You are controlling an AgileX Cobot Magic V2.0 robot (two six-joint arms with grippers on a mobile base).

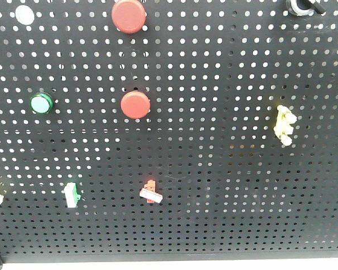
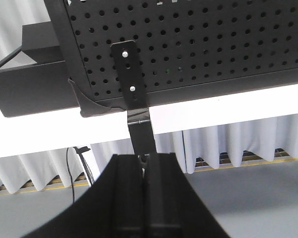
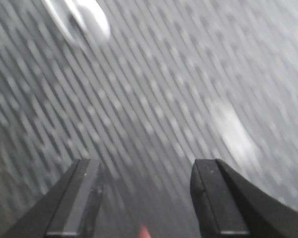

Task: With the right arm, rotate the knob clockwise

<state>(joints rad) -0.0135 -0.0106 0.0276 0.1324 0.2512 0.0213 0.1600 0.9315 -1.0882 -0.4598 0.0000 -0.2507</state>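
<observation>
Right wrist view smeared by motion blur; others sharp, evenly lit.

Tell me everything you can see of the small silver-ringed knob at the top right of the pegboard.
The knob sits at the upper right corner of the black perforated panel, cut off by the front view's top edge. What shows is a shiny silver ring around a dark centre, with a short black pointer handle reaching right and slightly down. It looks like metal with dark plastic. Nothing touches it there.
</observation>
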